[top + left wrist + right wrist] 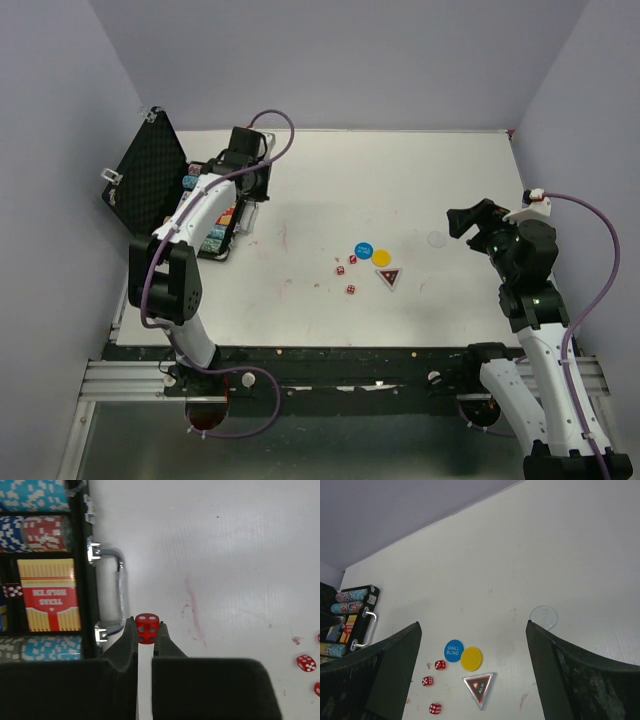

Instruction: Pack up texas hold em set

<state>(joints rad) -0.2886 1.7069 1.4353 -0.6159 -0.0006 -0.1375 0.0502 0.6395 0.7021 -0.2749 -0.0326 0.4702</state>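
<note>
The white desk (pixel 400 180) carries an open case (pixel 150 180) at its left. Near the middle lie three dice (pixel 351 290), a blue disc (pixel 363 250) beside a yellow disc (pixel 382 258), and a token (pixel 388 277). A clear disc (pixel 436 239) lies farther right.

White tabletop (pixel 400 180), bearing a faint reddish smear (pixel 192 605) just right of the left pincer (pixel 146 630). Lavender walls (pixel 330 60) rise beyond and beside it. Slotted metal rail (pixel 110 375) lies in front of it, along the near edge.

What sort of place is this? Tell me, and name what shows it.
Likely a robot test cell: a bare white table boxed in by plain panels, with a left arm and right arm bolted to a metal rail.
</note>
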